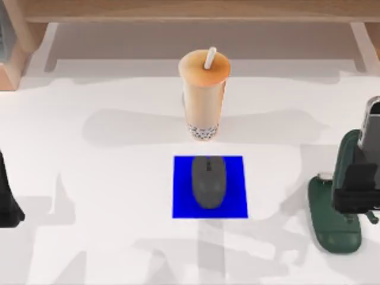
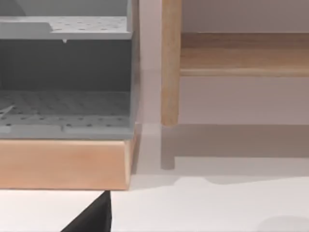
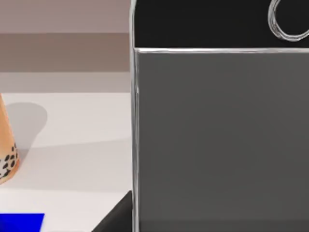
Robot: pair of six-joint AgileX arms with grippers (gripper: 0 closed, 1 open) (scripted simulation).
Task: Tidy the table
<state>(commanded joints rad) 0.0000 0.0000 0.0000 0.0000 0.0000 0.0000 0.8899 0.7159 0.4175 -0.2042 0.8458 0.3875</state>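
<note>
The white table (image 1: 107,196) carries a bubble tea cup (image 1: 204,95) with a white straw at the back centre. In front of it a grey mouse (image 1: 208,181) lies on a small blue mat (image 1: 181,202). At the right edge, my right gripper (image 1: 363,172) is shut on a grey phone (image 1: 372,127), held upright above a dark green stand (image 1: 335,222). The right wrist view shows the phone (image 3: 217,140) close up, one dark finger (image 3: 116,217) at its edge and the cup (image 3: 7,154) beyond. My left gripper (image 1: 7,205) rests open at the left edge.
A wooden rack (image 2: 63,162) with grey perforated shelves stands at the back left, beside a wooden post (image 2: 170,72). A wooden ledge (image 1: 196,10) runs along the back. Bare tabletop lies between the left arm and the mat.
</note>
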